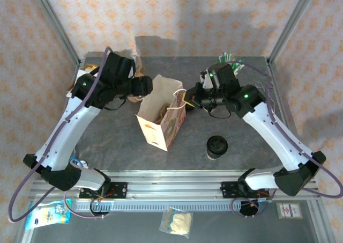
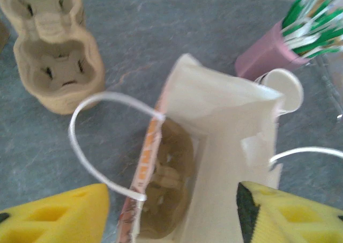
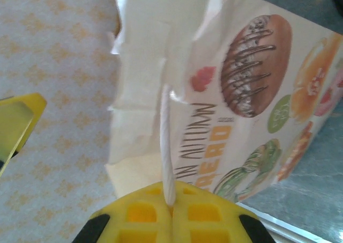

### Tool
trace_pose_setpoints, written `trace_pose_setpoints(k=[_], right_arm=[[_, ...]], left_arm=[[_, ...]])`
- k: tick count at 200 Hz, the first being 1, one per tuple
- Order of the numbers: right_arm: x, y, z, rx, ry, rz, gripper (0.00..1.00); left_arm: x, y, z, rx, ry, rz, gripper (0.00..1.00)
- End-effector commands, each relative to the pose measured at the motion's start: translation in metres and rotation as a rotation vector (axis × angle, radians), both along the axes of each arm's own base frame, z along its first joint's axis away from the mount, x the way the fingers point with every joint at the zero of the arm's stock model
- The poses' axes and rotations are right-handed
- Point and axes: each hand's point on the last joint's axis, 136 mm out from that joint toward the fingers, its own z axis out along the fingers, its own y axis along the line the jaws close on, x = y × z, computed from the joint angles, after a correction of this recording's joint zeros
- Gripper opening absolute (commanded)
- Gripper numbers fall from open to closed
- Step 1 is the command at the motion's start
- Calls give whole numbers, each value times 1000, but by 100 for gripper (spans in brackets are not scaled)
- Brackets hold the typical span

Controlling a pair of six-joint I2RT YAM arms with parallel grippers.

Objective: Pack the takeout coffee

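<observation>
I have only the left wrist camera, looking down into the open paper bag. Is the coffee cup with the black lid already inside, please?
Observer: No. In the top view the coffee cup stands on the table, to the right of the paper bag and apart from it.
Operator: What is the right claw doing?
Observer: In the right wrist view the right claw is shut on the bag's white handle.

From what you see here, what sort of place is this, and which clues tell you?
Likely a robot lab bench staged as a takeout counter: aluminium frame, paper bag, lidded coffee cup, pulp cup tray.
</observation>
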Motion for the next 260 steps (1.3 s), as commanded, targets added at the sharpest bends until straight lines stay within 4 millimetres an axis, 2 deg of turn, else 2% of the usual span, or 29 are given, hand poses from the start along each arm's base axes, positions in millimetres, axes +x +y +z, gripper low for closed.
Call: trace_pose_setpoints(k=[1,11,26,57,72,100,115,129,147,172,197,225,244,260], right_arm=[[-2,-10,-12,28,41,-15,17],[-1,-14,-20,7,50,-23,27],[1,-23,-26,-50,49,-49,42],[4,-35,-7,-89,-15,-86,59],[3,-37,5,-90,-40,-90,63],[3,-39,17,-92,-62,-92,65],[3,-40,24,-88,-77,-92,65],[3,-41,32,-82,-92,-93,66],[3,-42,41,-82,-114,-96,66],[4,-46,45,-103,-129,-102,67],[7,-47,45,-112,-135,-111,67],[11,-46,48,-105,-150,-118,68],[13,-49,52,-106,-164,-137,68],[13,-52,54,-106,-173,-149,69]], left_arm=[[-9,6,-30,79,87,-18,72],[-9,1,-40,73,118,-38,74],[-8,-6,-45,53,125,-58,76],[1,-15,-51,47,119,-94,76],[4,-21,-56,49,121,-123,75],[13,-28,-61,61,112,-149,69],[16,-26,-71,99,120,-154,62],[16,-21,-88,152,157,-157,50],[15,-17,-100,187,196,-152,26],[14,-14,-82,150,157,-100,0],[6,-3,-63,115,130,-24,0],[-4,6,-52,69,128,54,0],[-6,12,-52,45,131,96,0],[-5,15,-63,4,159,119,0]])
